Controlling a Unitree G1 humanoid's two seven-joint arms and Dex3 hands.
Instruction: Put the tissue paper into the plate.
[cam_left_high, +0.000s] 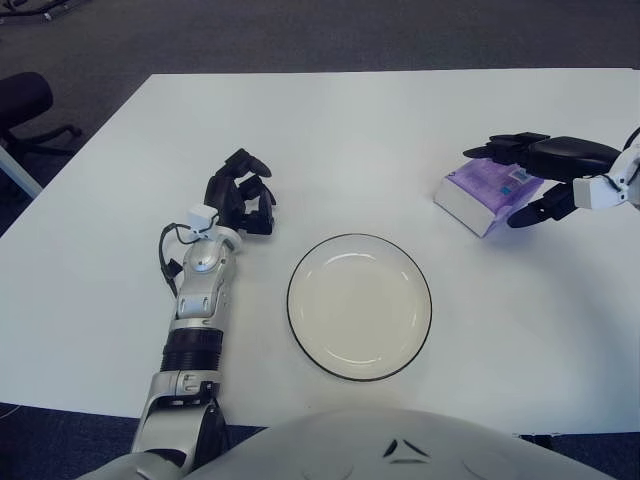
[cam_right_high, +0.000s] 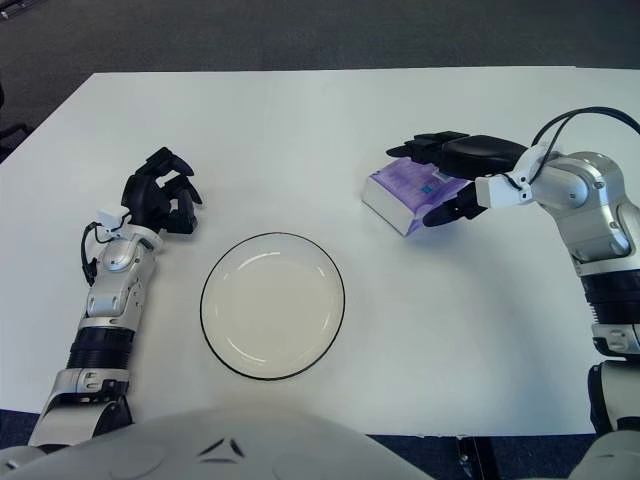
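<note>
Nearest, the plate (cam_left_high: 359, 306) sits empty on the white table (cam_left_high: 330, 130). Just beyond, to its left, the left hand (cam_left_high: 241, 196) shows with fingers curled, holding nothing, its forearm stretched along the tabletop. Farther right, the tissue paper (cam_right_high: 402, 194) lies on the table, well apart from the plate. Reaching in sideways, the right hand (cam_right_high: 457, 180) brackets the pack, fingers (cam_right_high: 432, 143) over its top and thumb at its near edge, not clamped.
</note>
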